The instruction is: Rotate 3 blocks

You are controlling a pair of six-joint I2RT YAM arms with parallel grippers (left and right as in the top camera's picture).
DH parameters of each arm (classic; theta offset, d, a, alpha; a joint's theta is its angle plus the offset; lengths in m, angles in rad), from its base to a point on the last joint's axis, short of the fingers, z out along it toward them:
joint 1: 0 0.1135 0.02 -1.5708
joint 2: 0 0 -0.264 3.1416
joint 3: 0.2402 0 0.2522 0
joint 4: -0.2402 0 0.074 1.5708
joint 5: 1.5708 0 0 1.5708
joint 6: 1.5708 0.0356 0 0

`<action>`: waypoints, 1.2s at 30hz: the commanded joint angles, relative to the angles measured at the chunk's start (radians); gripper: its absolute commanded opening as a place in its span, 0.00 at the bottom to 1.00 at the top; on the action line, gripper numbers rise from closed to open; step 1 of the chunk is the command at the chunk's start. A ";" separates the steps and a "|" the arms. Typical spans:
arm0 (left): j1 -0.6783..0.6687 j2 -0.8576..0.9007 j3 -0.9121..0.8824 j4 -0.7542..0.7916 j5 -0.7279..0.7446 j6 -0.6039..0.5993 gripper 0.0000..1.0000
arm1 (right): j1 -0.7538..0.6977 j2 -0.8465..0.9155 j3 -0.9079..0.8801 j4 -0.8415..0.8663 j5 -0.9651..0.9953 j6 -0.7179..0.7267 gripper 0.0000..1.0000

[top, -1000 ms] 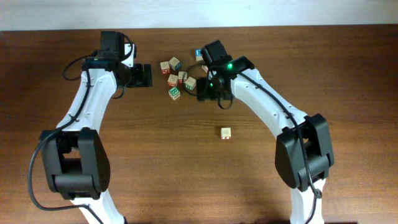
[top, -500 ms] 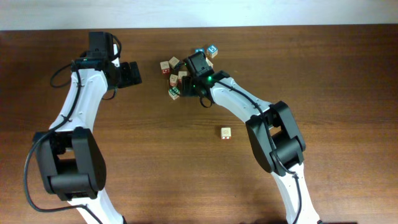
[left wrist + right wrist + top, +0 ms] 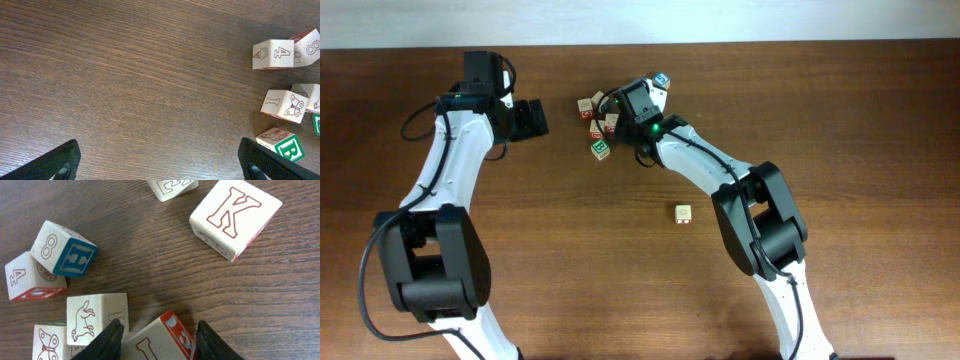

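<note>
**Overhead view.** A dark wooden tabletop (image 3: 860, 120) carries a loose cluster of small letter blocks near its far middle. The right arm (image 3: 695, 162) stretches into that cluster, and its wrist hides the right fingers. A second ago the wrist sat further right, at the edge of the blocks. It has since swung left, in over them.

The left fingers (image 3: 532, 118) stand wide apart, left of the cluster and touching nothing. They have drawn back a little to the left.

The green-faced block (image 3: 601, 149) sits at the near edge of the cluster, where it was before. The plain beige block (image 3: 683, 214) lies alone nearer the robot, well apart from the rest, and has not moved. A blue-faced cube (image 3: 663, 80) sits just beyond the right wrist.

**Left wrist view.** The left fingers (image 3: 55, 162) show only as dark tips in the bottom corners, spread wide over bare wood. Along the right edge lie a block marked 4 (image 3: 272, 54), a butterfly block (image 3: 283, 106) and the green-faced block (image 3: 281, 146), which shows a B.

**Right wrist view.** The right fingers (image 3: 112, 340) are drawn in narrow around the red-trimmed block (image 3: 155, 342). One finger is on each side, with no gap visible. A block marked K (image 3: 232, 217) lies well beyond them, and a blue H cube (image 3: 67, 252) lies to the left.
</note>
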 commanded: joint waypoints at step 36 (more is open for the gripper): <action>0.000 0.005 0.020 -0.001 -0.010 -0.017 0.99 | 0.007 -0.054 0.100 -0.904 -0.286 -0.322 0.45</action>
